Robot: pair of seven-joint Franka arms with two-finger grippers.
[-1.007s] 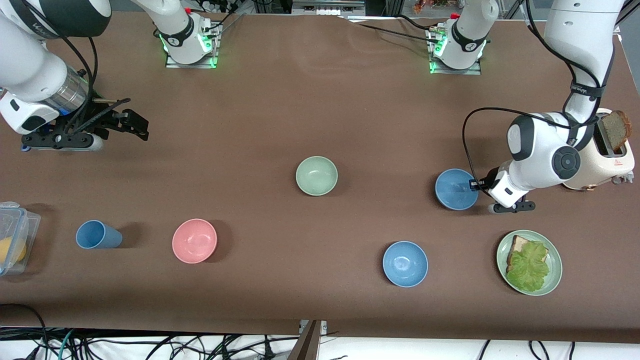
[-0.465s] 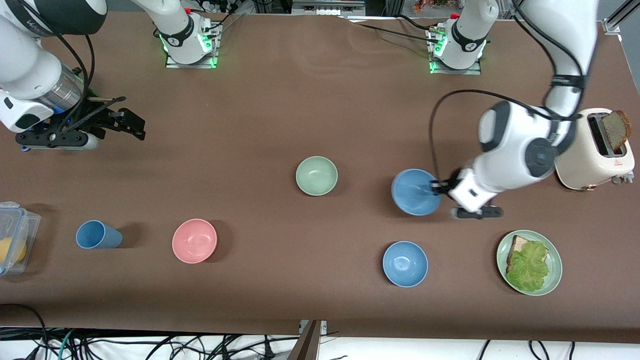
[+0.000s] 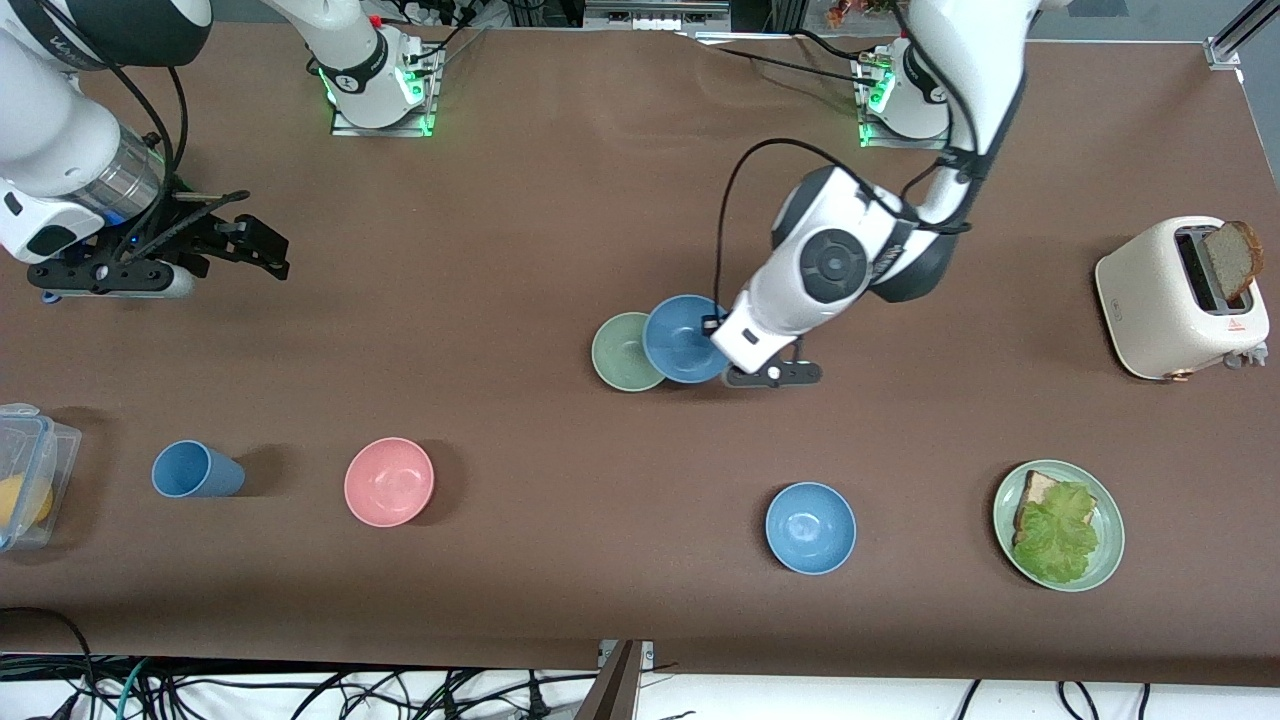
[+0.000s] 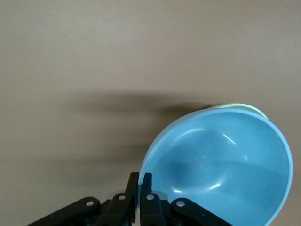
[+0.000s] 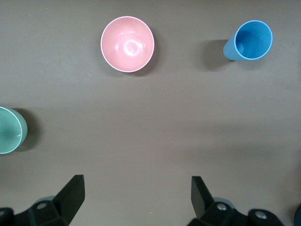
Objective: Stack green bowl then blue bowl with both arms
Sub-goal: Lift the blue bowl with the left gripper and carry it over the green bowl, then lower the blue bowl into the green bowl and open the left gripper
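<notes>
A brown table (image 3: 560, 200) carries everything. The left gripper (image 3: 716, 330) pinches the blue bowl (image 3: 684, 338) partly over the green bowl (image 3: 620, 352); a pink bowl (image 3: 389, 481) and a blue cup (image 3: 196, 469) sit nearer the camera. The right gripper (image 3: 255, 240) waits, fingers spread.

The blue bowl (image 4: 221, 165) looks like smooth, glossy plastic, its inside catching small bright highlights, and the pink bowl (image 5: 127, 44) shows the same shiny sheen. The green bowl (image 3: 620, 351) has a plain, smooth, softer satin face. The table (image 3: 560, 210) is covered in a matt brown sheet with faint creases. The left gripper (image 4: 140, 197) is matt black plastic with small metal screws.
</notes>
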